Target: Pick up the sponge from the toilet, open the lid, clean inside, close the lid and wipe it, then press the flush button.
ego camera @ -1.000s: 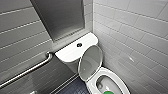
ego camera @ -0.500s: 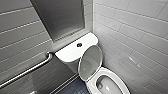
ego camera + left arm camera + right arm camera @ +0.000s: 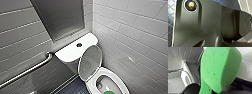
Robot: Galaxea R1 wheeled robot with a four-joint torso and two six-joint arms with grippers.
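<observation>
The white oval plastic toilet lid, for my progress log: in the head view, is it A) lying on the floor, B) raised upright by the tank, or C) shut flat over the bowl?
B: the white oval lid stands raised in front of the white ceramic tank, bowl open below.

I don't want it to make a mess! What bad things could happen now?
The sponge hangs right over the open bowl, and the right wrist view shows it squashed thin at one end, so it might slip and drop in. The lid stands upright by the tank; a bump from the arm could make it slam down.
</observation>
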